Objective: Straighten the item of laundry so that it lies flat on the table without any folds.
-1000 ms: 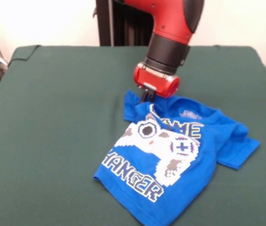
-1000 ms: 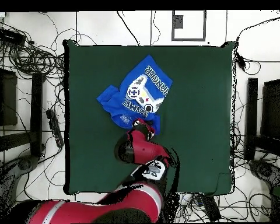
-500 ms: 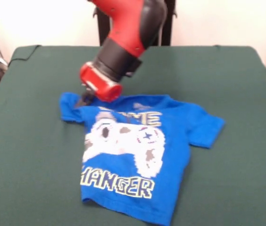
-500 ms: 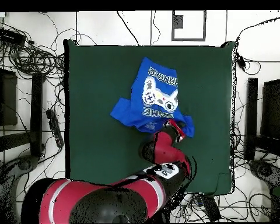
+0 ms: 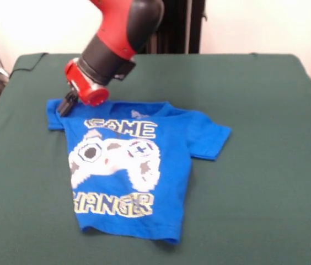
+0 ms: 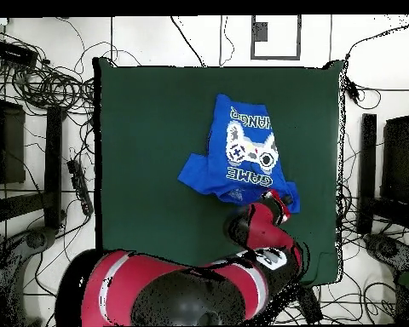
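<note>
- Green felt counter (image 5: 266,110), wide and mostly bare; one corner of the cloth rumpled at the far left in the front view.
- Shirt (image 5: 128,171) lies print-up, left of centre in the front view, its hem near the front edge. One sleeve spreads flat; folds show along the side.
- Gripper (image 5: 66,105) sits on the other sleeve; jaws closed on the shirt.
- Pale wall behind; overhead, cables (image 6: 46,85) litter the floor round the counter.

Blue T-shirt (image 5: 128,171) print-up, nearly flat on green table (image 5: 266,165).
</note>
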Robot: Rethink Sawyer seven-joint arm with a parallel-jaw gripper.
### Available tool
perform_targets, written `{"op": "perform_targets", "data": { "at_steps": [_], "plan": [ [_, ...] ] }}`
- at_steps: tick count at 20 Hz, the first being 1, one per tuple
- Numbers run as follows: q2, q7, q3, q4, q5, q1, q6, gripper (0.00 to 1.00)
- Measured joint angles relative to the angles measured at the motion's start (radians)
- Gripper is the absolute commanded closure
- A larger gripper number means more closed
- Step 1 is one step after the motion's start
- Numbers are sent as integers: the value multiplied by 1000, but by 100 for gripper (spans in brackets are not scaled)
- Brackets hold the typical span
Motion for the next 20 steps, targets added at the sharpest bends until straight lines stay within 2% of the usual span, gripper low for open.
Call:
{"op": "perform_targets", "data": {
  "at_steps": [3,6,12,15,18,20],
  "plan": [
    [-45,0,22,17,-30,-50,91,100],
    [-116,0,63,33,-74,-131,250,100],
    [-192,0,141,42,-125,-237,441,100],
    [-230,0,194,43,-155,-289,523,100],
    [-249,0,224,45,-176,-308,555,100],
    [-270,0,249,48,-228,-311,553,100]
  ]
}}
